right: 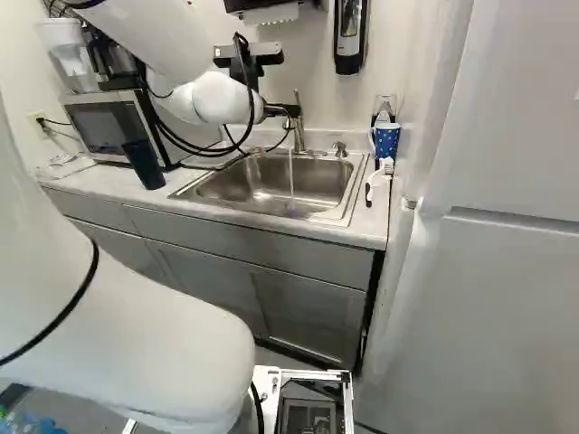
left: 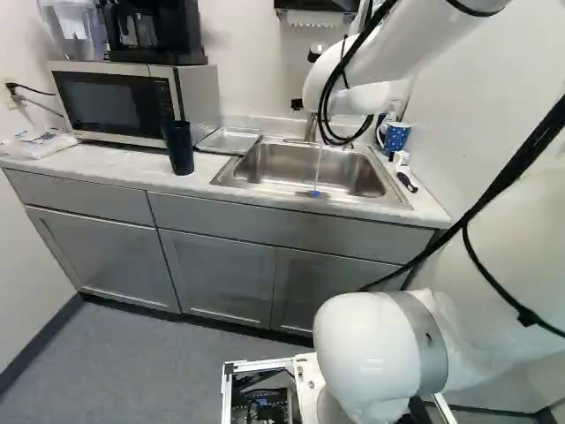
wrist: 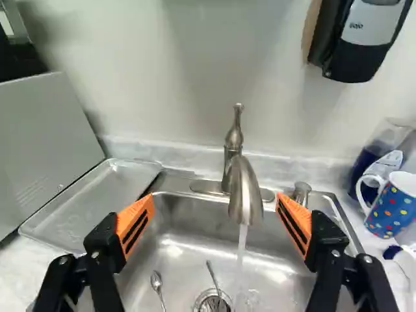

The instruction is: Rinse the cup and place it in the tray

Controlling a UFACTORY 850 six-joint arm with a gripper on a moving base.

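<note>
The arm [left: 380, 349] is glossy white with rounded joints, a grey band and loose black cables, and its black fingers carry slotted orange pads [wrist: 135, 224].

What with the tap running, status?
Gripper open, empty. Dark cup on counter by microwave; dotted mug beside sink. Faucet ahead, spoon in sink.

shows multicoloured dots on blue across the right mug [wrist: 392, 205]; gleams silver on the far faucet [wrist: 244, 188]; bears black stripes over orange on the pads [wrist: 123, 221]; goes dark blue on the left tumbler [right: 145, 165].
</note>
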